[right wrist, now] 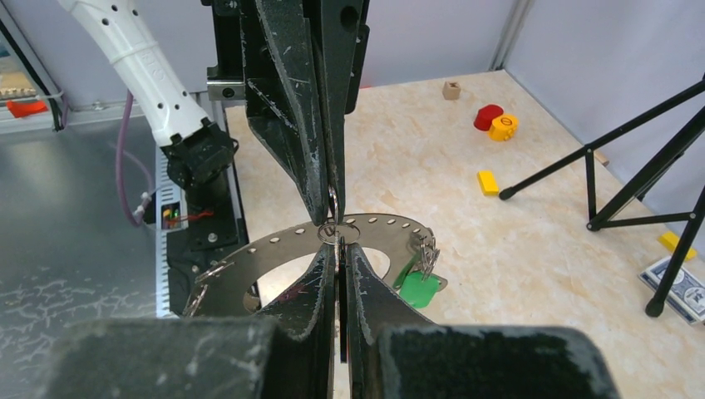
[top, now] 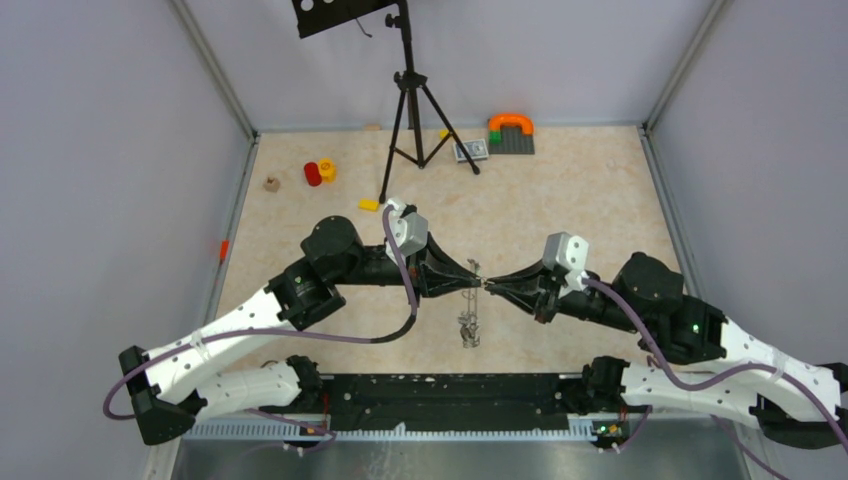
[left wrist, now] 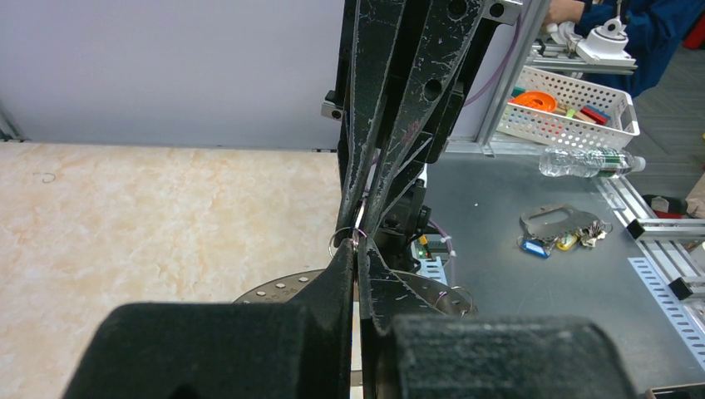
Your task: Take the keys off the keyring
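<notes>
A small wire loop [right wrist: 337,231] is being pinched by left pincer [right wrist: 332,208] and right pincer [right wrist: 339,249], both pressed together; under uneven pulling, keyring [right wrist: 241,264] and keys [right wrist: 427,253] could be dropped.

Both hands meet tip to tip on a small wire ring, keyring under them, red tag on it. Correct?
No: right wrist view shows the tag green, not red. The left hand, right hand, small wire ring and keyring as stated.
</notes>
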You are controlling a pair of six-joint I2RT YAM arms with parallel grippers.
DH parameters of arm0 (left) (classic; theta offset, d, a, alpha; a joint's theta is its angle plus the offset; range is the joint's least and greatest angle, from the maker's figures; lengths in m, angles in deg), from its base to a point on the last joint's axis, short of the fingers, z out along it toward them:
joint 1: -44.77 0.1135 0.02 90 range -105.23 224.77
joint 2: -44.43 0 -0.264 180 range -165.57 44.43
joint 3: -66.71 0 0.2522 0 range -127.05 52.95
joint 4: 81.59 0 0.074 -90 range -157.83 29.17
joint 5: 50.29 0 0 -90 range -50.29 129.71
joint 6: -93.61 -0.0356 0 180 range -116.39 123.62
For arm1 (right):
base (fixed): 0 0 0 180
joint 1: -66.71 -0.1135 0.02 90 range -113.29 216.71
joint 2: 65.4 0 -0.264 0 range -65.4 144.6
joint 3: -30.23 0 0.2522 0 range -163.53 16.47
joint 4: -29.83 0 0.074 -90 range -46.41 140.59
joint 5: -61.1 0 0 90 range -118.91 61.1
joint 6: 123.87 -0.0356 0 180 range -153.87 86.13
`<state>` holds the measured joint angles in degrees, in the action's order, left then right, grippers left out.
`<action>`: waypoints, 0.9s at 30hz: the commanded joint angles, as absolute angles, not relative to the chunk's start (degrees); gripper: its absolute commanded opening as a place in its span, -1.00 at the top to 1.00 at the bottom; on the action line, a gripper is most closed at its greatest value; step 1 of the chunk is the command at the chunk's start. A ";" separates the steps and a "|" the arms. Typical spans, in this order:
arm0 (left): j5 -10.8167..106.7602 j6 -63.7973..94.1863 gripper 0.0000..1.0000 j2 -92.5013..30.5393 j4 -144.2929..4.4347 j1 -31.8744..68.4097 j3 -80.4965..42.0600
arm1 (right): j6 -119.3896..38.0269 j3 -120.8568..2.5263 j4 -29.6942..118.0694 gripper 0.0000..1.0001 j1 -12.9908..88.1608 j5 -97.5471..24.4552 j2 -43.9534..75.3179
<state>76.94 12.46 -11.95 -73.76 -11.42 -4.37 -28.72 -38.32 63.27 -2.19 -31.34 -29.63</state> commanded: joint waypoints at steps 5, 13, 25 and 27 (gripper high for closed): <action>77.31 11.99 1.00 -11.02 -77.22 -11.34 -5.67 | -27.71 -40.47 61.01 1.00 -2.62 -31.45 -30.56; 77.24 11.97 1.00 -10.90 -77.21 -11.32 -5.58 | -27.63 -41.15 60.97 1.00 -2.62 -31.91 -31.30; 77.32 12.05 1.00 -10.84 -77.47 -11.25 -5.32 | -27.49 -40.48 58.34 1.00 -2.55 -32.76 -30.25; 77.29 12.07 1.00 -10.86 -77.54 -11.26 -5.34 | -27.30 -40.48 58.35 1.00 -2.55 -32.69 -29.76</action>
<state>76.94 12.48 -11.95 -73.76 -11.42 -4.37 -27.85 -38.40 61.50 -2.19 -32.02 -30.66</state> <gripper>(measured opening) 0.003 0.019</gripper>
